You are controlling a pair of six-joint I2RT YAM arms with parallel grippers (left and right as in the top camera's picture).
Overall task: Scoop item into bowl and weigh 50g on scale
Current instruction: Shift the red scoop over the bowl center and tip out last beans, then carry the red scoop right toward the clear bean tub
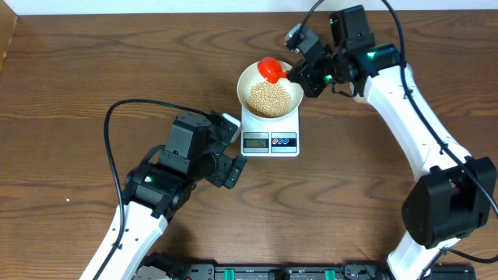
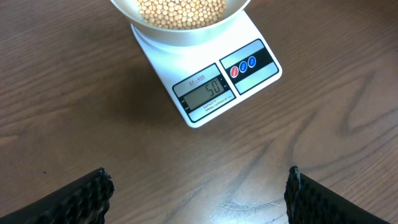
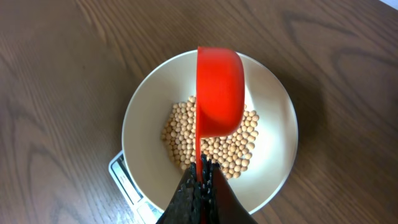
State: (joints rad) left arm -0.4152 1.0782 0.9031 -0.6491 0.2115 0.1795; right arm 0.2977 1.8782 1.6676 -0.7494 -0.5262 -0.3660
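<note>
Left claw (image 2: 199, 190) hangs wide open over the table (image 2: 68, 93), near the scale (image 2: 208, 93) reading 50. Bowl (image 3: 142, 130) of beans (image 3: 179, 138) sits on it. Right claw (image 3: 200, 180) grips a red scoop (image 3: 219, 87) above the beans.

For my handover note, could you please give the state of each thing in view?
Beans: piled in bowl.
Bowl: on scale, partly filled.
Scale: on, reads 50.
Scoop: tipped over bowl, gripped by handle.
Left gripper: jaws open, empty.
Right gripper: jaws shut on scoop.
</note>
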